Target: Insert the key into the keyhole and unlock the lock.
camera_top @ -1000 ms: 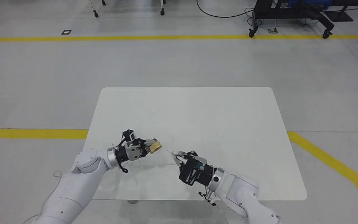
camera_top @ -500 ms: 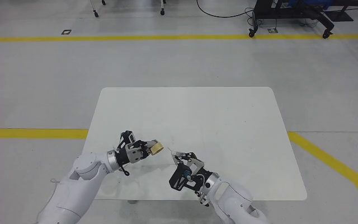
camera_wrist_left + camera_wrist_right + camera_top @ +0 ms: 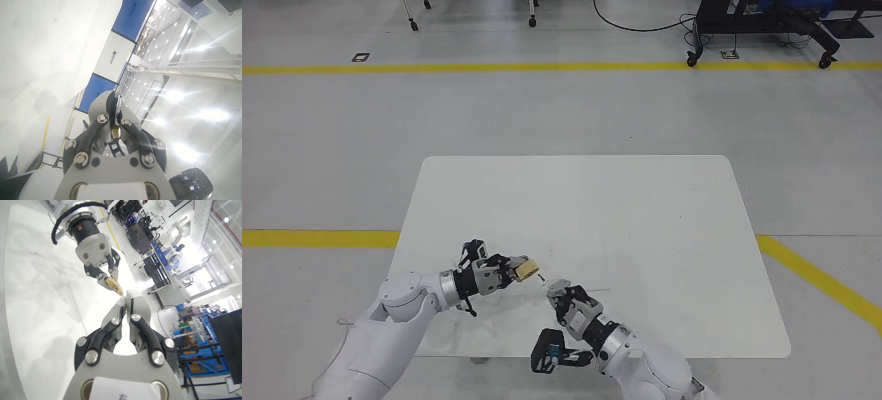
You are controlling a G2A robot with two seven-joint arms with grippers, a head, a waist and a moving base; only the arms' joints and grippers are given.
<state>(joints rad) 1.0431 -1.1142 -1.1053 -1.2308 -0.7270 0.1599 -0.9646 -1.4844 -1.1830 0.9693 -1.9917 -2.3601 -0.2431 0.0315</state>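
Observation:
A brass padlock (image 3: 526,268) hangs above the table's front left part, with my left gripper (image 3: 516,268) shut on it. In the right wrist view the padlock (image 3: 114,287) turns its keyhole end toward my right gripper (image 3: 125,299). That gripper sits just short of the lock, tips nearly touching its lower corner. Its fingers are pressed together on the key, of which only a thin edge (image 3: 125,306) shows. From above, my right gripper (image 3: 553,290) is a little to the right of the lock and nearer the front edge. The left wrist view shows brass (image 3: 116,132) and a silver shackle (image 3: 118,103) between the fingers.
The white table (image 3: 642,200) is bare behind and to the right of both arms. Its front edge (image 3: 722,356) runs close under the right arm. Grey floor with yellow lines (image 3: 542,68) surrounds it.
The right arm has drawn back toward the front edge and turned, its gripper tips still just short of the padlock. The left gripper with the lock shifted slightly right and forward.

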